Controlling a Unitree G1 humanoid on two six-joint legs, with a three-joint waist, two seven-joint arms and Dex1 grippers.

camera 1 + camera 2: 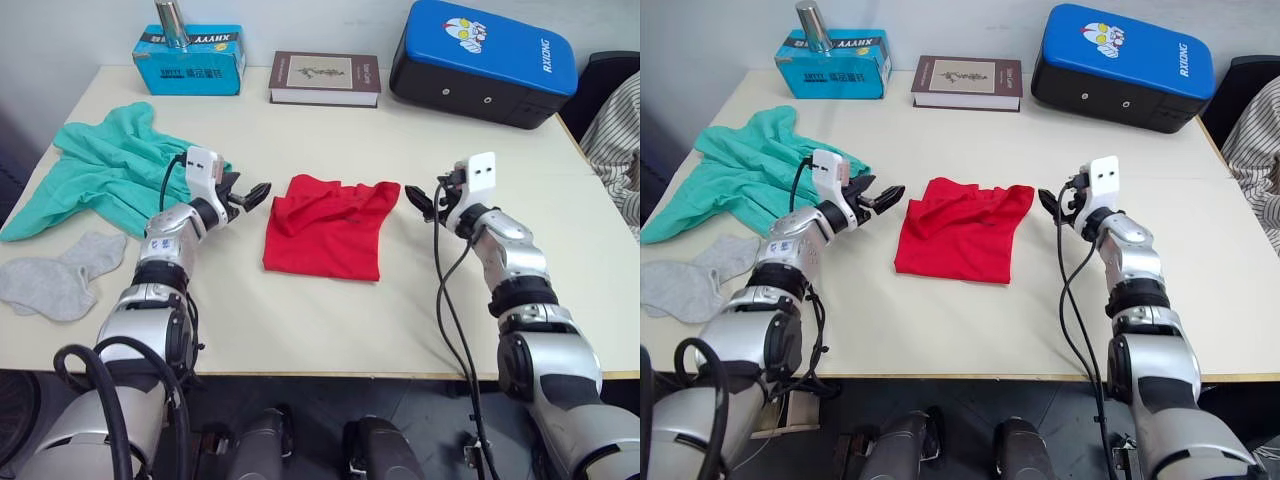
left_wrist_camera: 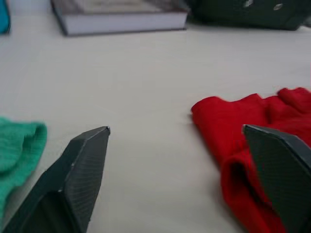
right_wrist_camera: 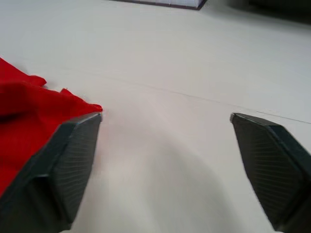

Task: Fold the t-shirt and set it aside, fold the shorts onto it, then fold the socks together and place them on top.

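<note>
T-shirt (image 1: 327, 226) lies mid-worktop (image 1: 420, 310), folded compact, collar end rumpled; left gripper (image 1: 247, 195) and right gripper (image 1: 419, 201) flank it, fingers apart, empty; shorts (image 1: 105, 168) and socks (image 1: 60, 275) beyond its left side, unfolded; judged: shirt fold finishing, next setting it aside.

t-shirt (image 1: 325, 228): soft red cloth | table (image 1: 420, 300): smooth matt | case (image 1: 485, 62): glossy plastic

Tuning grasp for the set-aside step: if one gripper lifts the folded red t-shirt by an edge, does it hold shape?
Probably not. The t-shirt is soft cloth, its far edge rumpled, so it would likely droop and unfold. It looks light, and a push may bunch it. Both the left gripper and right gripper are open.
</note>
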